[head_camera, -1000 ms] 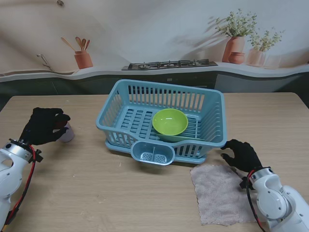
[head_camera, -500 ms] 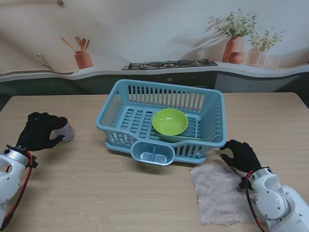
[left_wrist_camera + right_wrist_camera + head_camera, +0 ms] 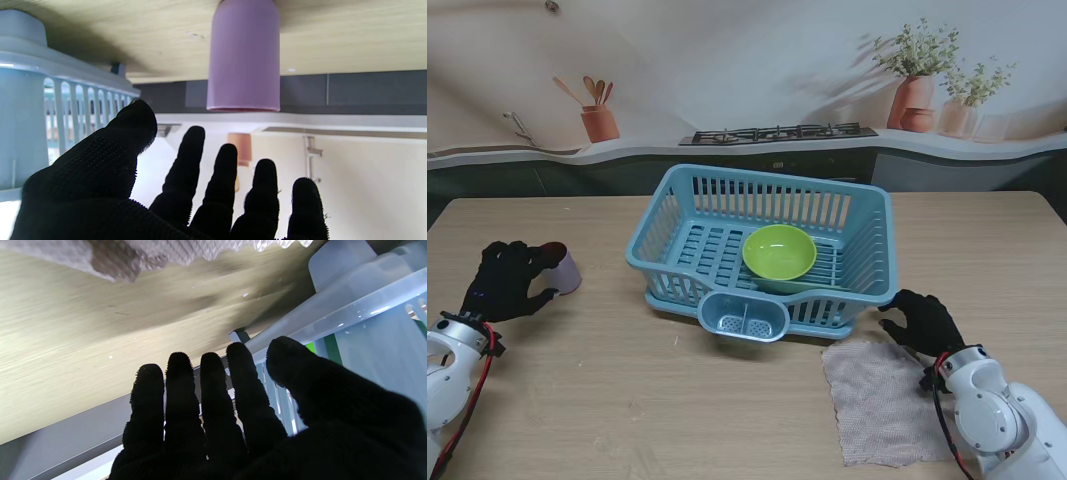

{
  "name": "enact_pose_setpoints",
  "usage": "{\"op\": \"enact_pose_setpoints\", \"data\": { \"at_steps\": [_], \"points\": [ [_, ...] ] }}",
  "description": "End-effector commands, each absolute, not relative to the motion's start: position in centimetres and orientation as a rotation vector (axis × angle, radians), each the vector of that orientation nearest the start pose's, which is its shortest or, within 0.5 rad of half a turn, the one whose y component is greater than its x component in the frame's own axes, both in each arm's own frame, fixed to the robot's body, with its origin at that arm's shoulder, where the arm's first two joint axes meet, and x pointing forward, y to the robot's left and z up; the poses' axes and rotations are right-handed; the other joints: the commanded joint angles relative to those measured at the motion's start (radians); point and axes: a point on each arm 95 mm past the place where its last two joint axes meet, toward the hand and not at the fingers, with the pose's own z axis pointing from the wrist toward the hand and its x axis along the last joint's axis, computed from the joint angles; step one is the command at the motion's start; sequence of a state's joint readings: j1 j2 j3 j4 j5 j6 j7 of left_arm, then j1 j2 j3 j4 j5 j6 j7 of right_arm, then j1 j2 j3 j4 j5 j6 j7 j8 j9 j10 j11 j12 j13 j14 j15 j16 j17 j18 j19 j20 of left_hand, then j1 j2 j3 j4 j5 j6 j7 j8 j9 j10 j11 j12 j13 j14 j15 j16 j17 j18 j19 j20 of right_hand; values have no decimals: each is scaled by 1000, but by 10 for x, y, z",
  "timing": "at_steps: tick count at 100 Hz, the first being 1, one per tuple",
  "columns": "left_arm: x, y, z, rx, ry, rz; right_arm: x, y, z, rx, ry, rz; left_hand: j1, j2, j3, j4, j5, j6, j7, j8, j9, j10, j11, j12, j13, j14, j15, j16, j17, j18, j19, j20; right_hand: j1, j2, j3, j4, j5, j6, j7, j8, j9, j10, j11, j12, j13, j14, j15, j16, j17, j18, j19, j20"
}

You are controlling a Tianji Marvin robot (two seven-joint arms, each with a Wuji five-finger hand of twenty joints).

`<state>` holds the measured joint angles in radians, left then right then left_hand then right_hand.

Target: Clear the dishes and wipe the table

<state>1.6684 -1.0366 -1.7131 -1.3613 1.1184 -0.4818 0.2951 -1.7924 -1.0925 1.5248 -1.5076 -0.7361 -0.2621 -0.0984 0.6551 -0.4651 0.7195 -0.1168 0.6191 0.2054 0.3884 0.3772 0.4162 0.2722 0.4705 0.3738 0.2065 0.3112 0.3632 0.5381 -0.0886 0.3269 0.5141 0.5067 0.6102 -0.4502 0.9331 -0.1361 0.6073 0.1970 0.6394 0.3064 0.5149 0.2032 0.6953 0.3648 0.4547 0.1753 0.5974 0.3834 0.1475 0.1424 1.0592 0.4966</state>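
**At the table's left edge: cup free, hand spread, tip-over risk**

On the left side of the table (image 3: 727,400) the cup (image 3: 563,270) stood upright, apart from the left hand (image 3: 503,282). The wrist view showed that hand's fingers (image 3: 185,163) spread apart with nothing between them and the cup (image 3: 243,56) ahead of them, clear of contact. Judged step: cup not yet gripped, not yet in the rack (image 3: 767,250). The bowl (image 3: 779,251) already sat inside the rack.

The right hand (image 3: 923,320) rested just beside the rack's near right corner, at the far edge of the cloth (image 3: 882,400). Its fingers (image 3: 180,400) lay side by side, extended, closed on nothing; the cloth was not held.

Risks, as judged:
- The cup looked tall and narrow. A thumb or fingertip meeting its rim first could knock it over toward the rack.
- A one-sided closure could push it away rather than trap it.
- The smooth wall could slip in a shallow grip during the lift.
- The right hand sat close to the rack; a sweep toward the cloth could nudge the rack and shift the bowl.
- The cloth could bunch if pinched only at its edge.
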Motion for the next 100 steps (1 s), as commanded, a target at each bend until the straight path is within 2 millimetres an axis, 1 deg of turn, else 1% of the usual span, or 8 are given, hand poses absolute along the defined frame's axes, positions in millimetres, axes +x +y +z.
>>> {"op": "enact_pose_setpoints", "data": {
  "at_steps": [1, 20, 48, 72, 78, 87, 100],
  "points": [
    [380, 205, -320, -1043, 1340, -1432, 346, -113, -372, 1536, 1280, 1578, -36, -11, 48, 13, -46, -10, -13, -8, -41, -30, -13, -21, -34, -25, -19, -14, -15, -27, -48, 21, -23, -32, 23, 38, 24, 0, -5, 10, 10, -4, -10, -12, -26, -14, -10, -8, -15, -15, -23, 12],
    [381, 206, -325, -1053, 1339, -1410, 346, -113, -372, 1538, 1278, 1579, -36, -11, 45, 13, -72, -11, -28, -27, -63, -38, -25, -28, -50, -35, -40, -26, -13, -35, -69, 38, -24, -33, 27, 38, 26, -1, -6, 10, 11, -4, -14, -13, -26, -14, -12, -9, -15, -14, -25, 13],
    [385, 205, -334, -1073, 1336, -1379, 346, -112, -371, 1536, 1283, 1582, -31, -8, 45, 14, -81, -6, -35, -47, -77, -38, -23, -29, -55, -39, -44, -28, -10, -40, -85, 61, -27, -32, 26, 37, 27, 0, -8, 11, 13, -6, -15, -13, -26, -15, -12, -9, -15, -15, -27, 15],
    [388, 203, -338, -1076, 1325, -1370, 346, -112, -371, 1537, 1282, 1581, -6, 6, 35, 17, -81, -9, -21, -53, -74, -37, -13, -26, -52, -33, -31, -22, 0, -40, -70, 85, -26, -31, 26, 38, 26, 0, -8, 12, 12, -5, -15, -13, -26, -16, -12, -9, -15, -15, -28, 16],
    [389, 203, -339, -1081, 1324, -1370, 346, -112, -371, 1536, 1279, 1582, 1, 10, 34, 18, -84, -10, -18, -54, -79, -38, -14, -25, -56, -38, -30, -22, -1, -42, -69, 86, -25, -33, 27, 38, 27, 0, -8, 12, 13, -5, -14, -13, -26, -15, -12, -9, -15, -15, -28, 17],
    [391, 202, -338, -1082, 1306, -1395, 345, -112, -371, 1537, 1279, 1581, 7, 9, 30, 20, -92, -11, -14, -54, -85, -38, -11, -24, -53, -34, -24, -20, 2, -39, -65, 87, -28, -32, 27, 38, 26, 0, -8, 12, 12, -5, -15, -13, -26, -15, -12, -9, -15, -15, -28, 17],
    [392, 202, -336, -1068, 1308, -1404, 345, -111, -372, 1542, 1283, 1578, 6, 11, 26, 21, -127, -12, -21, -61, -98, -41, -12, -24, -57, -35, -20, -19, 2, -38, -55, 90, -28, -33, 27, 38, 24, -2, -9, 12, 12, -6, -15, -13, -26, -17, -12, -9, -15, -16, -29, 17]
  ]
}}
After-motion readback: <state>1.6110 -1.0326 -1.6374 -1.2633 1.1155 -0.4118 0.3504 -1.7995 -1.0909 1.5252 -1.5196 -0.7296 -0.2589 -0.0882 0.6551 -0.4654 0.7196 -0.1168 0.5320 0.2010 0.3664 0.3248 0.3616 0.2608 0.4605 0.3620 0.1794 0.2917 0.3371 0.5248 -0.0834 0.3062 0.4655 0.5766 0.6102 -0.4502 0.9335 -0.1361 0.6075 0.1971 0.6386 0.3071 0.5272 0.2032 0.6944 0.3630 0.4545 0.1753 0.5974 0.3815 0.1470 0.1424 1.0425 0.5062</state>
